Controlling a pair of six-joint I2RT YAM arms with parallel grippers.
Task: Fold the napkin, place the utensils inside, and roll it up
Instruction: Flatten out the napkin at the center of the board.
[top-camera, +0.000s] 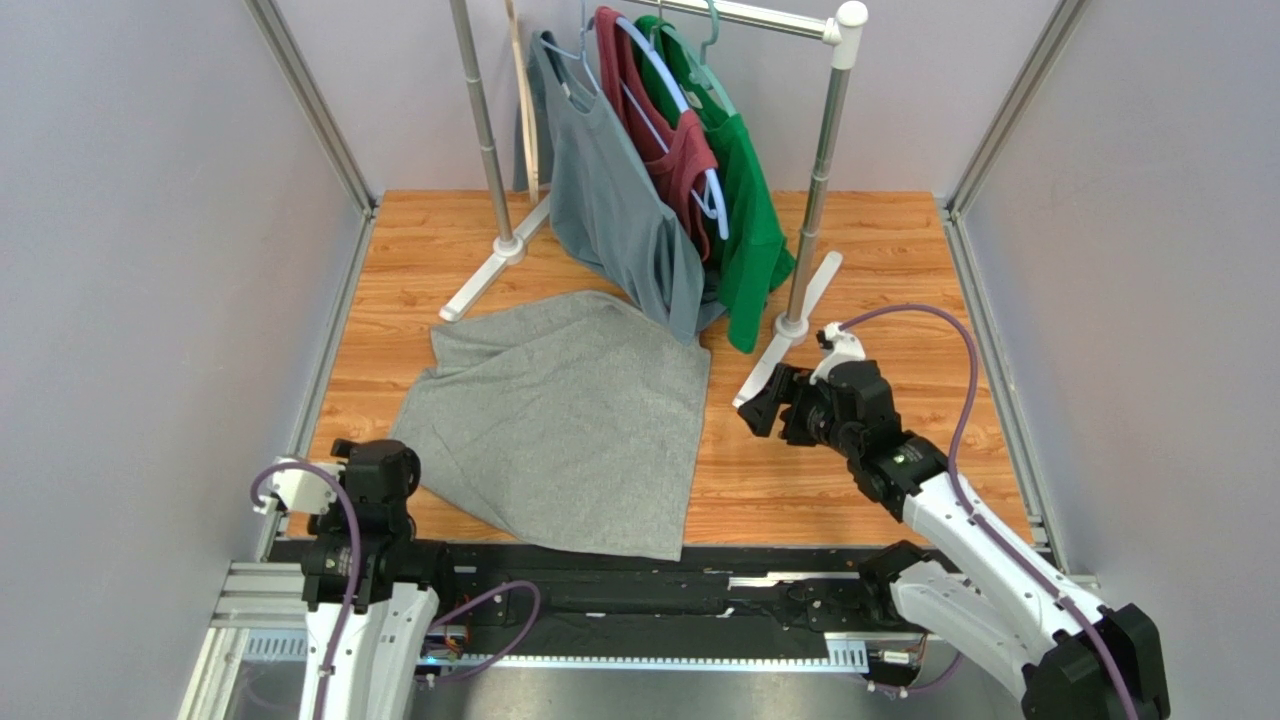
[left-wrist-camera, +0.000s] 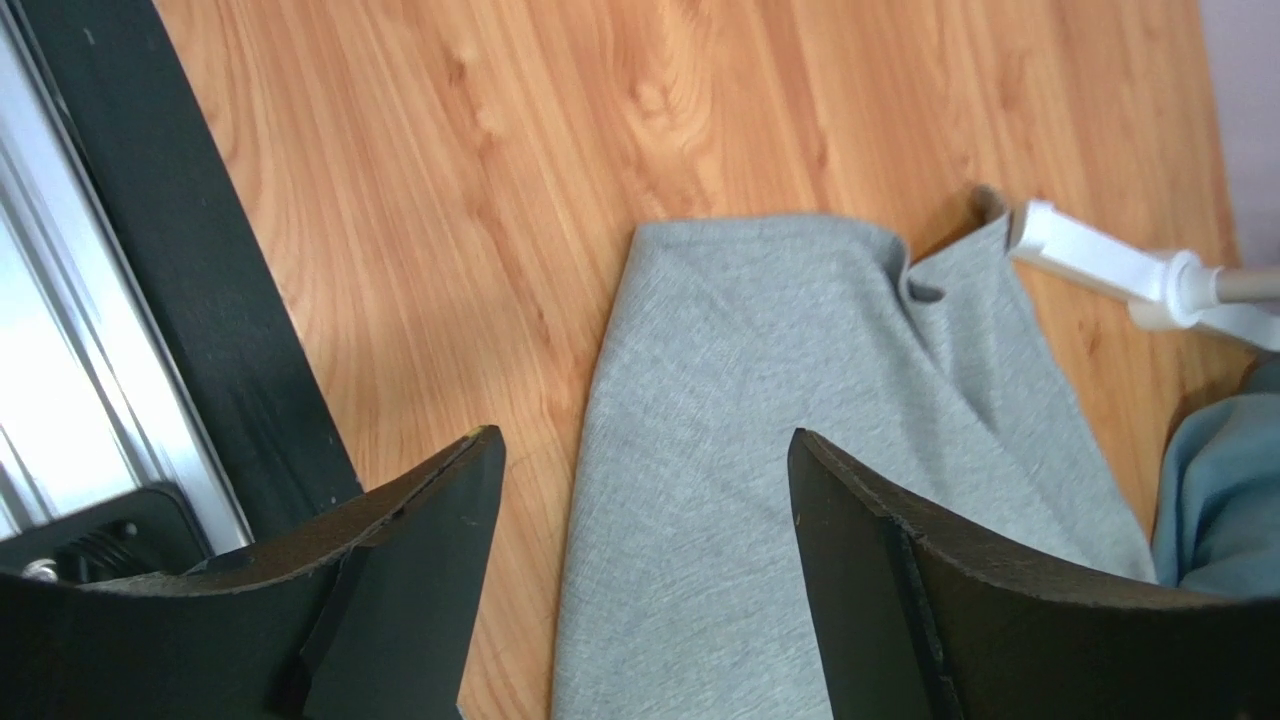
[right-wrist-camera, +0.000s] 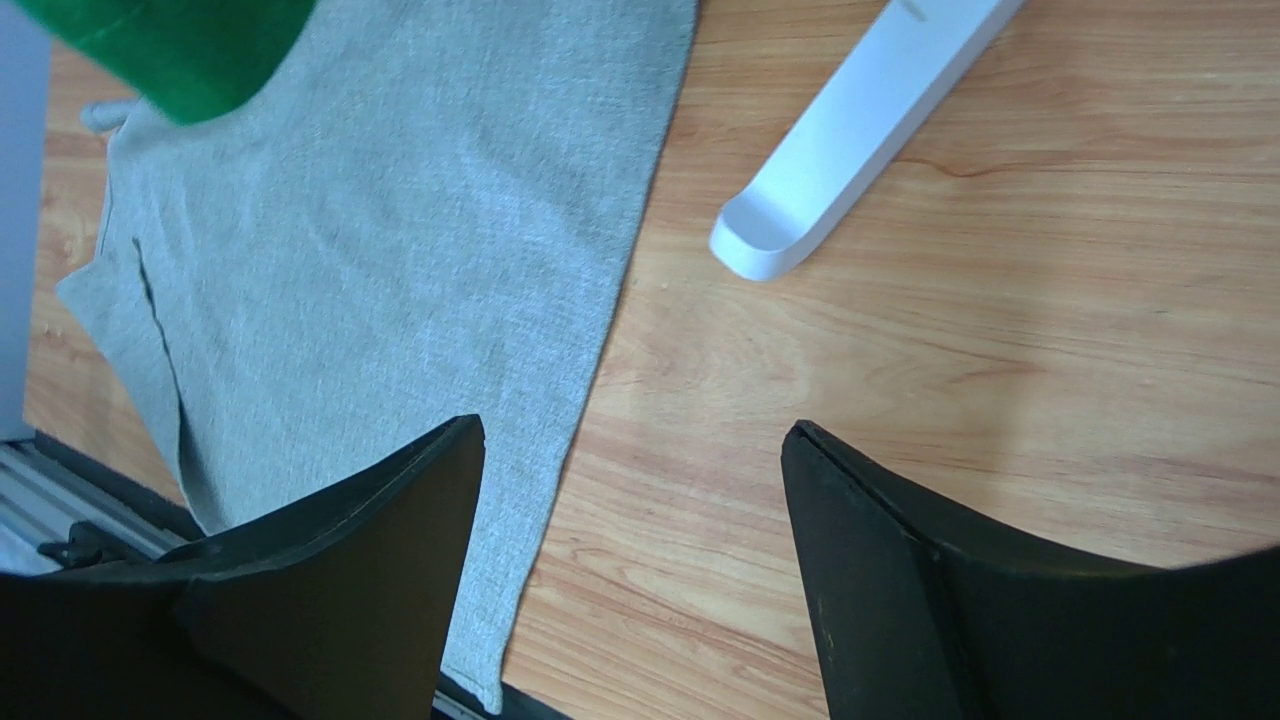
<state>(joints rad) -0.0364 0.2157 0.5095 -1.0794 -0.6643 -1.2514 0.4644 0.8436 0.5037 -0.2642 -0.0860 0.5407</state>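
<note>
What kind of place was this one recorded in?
Probably a lab test cell, not a home: plain grey walls on metal framing, a wood-look tabletop, and a staged clothes rack beside the napkin.

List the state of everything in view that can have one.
napkin: spread flat on the table, not yet folded
left fingers: open, empty, over the napkin's edge
right fingers: open, empty, over bare wood beside the napkin
shirts: hanging on the rack
utensils: none in view
</note>
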